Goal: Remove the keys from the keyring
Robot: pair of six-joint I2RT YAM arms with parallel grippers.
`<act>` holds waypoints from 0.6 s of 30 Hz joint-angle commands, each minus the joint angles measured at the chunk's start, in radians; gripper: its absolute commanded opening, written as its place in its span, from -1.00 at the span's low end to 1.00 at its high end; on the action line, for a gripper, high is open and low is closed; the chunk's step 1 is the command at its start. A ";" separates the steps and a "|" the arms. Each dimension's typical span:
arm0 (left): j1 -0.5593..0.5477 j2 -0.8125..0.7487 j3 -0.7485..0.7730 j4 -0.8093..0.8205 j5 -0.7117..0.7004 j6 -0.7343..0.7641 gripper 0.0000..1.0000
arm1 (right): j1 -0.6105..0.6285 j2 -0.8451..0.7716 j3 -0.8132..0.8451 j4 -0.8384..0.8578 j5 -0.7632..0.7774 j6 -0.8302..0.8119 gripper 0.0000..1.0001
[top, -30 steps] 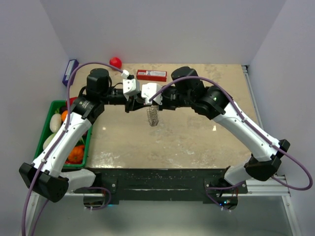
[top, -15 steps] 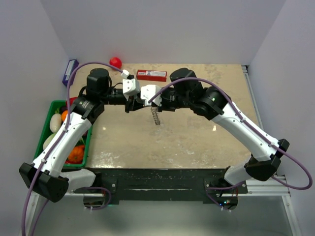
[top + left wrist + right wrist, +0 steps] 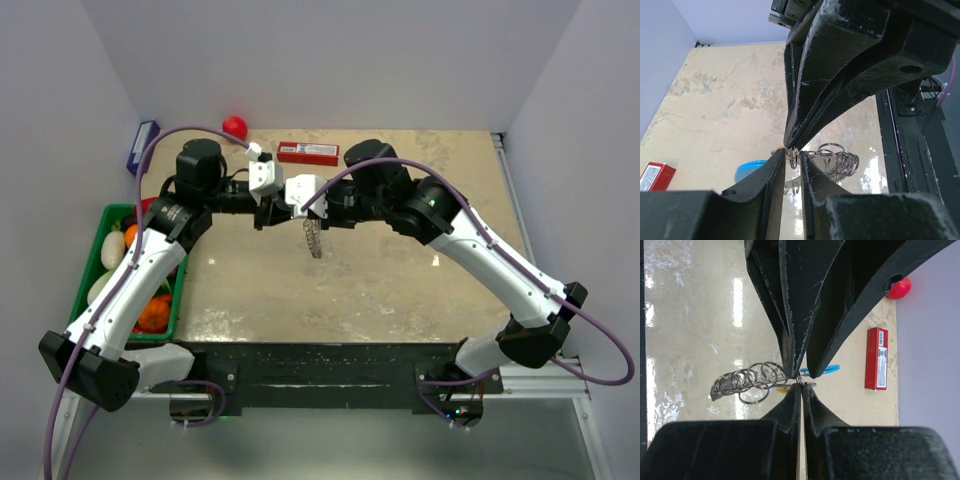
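Nudged keyring (image 3: 313, 240) toward 6 o'clock; tan table (image 3: 400, 285), white walls (image 3: 330, 60); dangles at 6 o'clock from right gripper (image 3: 801, 386) clamped tight, left gripper (image 3: 792, 159) narrowly pinching a link.

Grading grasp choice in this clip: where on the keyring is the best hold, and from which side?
The top end of the keyring, pinched from opposite sides, where the left gripper and right gripper meet now. It is floppy, so held there the rest, blue segment included, probably hangs clear.

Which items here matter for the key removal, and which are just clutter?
In play: keyring, brass key, left gripper, right gripper.
Clutter: red ball, red box, green bin of produce, purple box.
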 commanded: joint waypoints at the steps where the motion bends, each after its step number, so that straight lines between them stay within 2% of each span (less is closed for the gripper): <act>1: -0.005 -0.010 -0.019 0.039 0.009 -0.007 -0.56 | 0.006 -0.032 0.023 0.058 -0.028 0.002 -1.00; 9: -0.005 -0.015 -0.024 0.042 -0.005 -0.002 -0.60 | 0.006 -0.059 0.005 0.070 -0.030 -0.001 -1.00; 10: -0.005 -0.015 -0.023 0.045 0.000 -0.005 -0.67 | 0.006 -0.058 0.007 0.067 -0.034 -0.001 -1.00; 11: -0.005 -0.015 -0.021 0.048 0.001 -0.008 -0.85 | 0.004 -0.056 0.005 0.066 -0.036 -0.001 -1.00; 13: -0.005 -0.015 -0.019 0.049 0.004 -0.013 -1.00 | 0.006 -0.058 0.004 0.067 -0.039 -0.003 -1.00; 18: -0.003 -0.016 -0.019 0.054 0.004 -0.022 -1.00 | 0.006 -0.052 0.004 0.067 -0.039 -0.005 -1.00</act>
